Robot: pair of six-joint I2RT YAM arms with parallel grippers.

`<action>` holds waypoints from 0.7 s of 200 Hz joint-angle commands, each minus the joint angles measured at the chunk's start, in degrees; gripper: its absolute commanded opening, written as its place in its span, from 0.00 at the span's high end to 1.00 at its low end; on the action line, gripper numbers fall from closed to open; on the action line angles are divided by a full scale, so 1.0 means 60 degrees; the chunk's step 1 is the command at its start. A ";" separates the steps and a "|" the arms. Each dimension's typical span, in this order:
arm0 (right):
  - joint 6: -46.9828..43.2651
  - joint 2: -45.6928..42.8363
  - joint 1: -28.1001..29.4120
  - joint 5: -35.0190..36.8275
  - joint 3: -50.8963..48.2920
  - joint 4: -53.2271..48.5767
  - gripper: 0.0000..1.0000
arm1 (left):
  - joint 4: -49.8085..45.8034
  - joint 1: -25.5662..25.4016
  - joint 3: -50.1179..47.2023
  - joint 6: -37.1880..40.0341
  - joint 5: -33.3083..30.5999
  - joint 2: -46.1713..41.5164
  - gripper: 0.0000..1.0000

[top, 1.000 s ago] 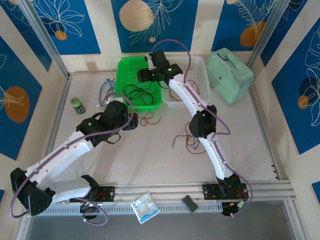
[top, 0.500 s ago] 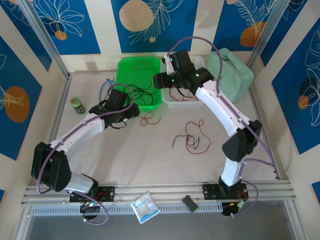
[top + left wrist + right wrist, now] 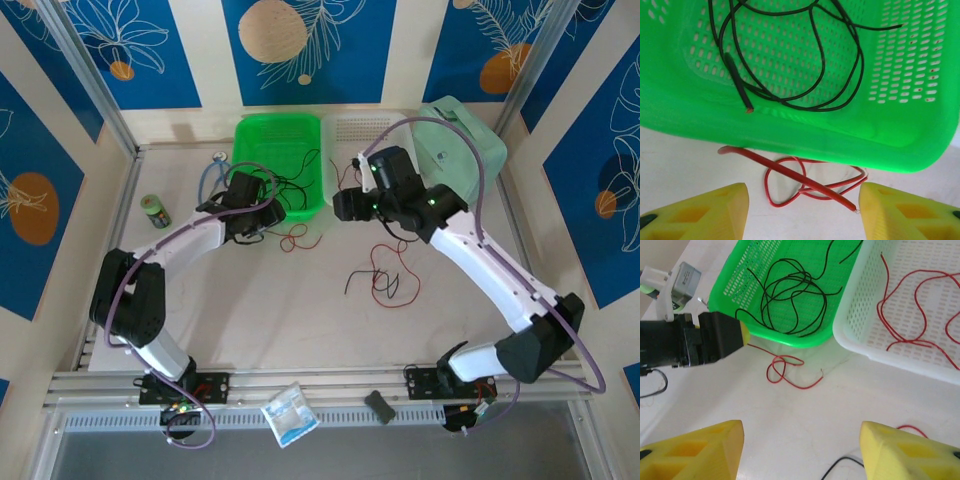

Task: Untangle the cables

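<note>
Left jaws are spread wide and empty. A looped red wire (image 3: pixel 837 199) lies on the desk (image 3: pixel 680 165) between them, with black wires (image 3: pixel 737 80) in the green basket (image 3: pixel 900 145) beyond. Right jaws are also spread and empty; more red wires (image 3: pixel 912 343) lie in the white basket (image 3: pixel 860 340) ahead-right.

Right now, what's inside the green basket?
Loopy black wires lie inside the green basket, on its holey floor. From above, the left arm covers the basket's near-left edge, so that bit is hidden.

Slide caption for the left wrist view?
Open left gripper facing a looped red wire lying beside the green basket that holds black wires.
</note>
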 commanded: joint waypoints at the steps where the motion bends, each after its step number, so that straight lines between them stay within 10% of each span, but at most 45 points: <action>1: 0.0441 -0.0674 0.0131 0.0175 -0.0554 0.0171 0.38 | 0.0309 0.0083 0.0423 -0.0127 -0.0105 0.0088 0.42; 140: 0.1258 -0.2709 0.0263 0.0288 -0.1876 -0.0279 0.40 | 0.0221 0.0083 0.0745 0.0124 -0.0286 0.0645 0.79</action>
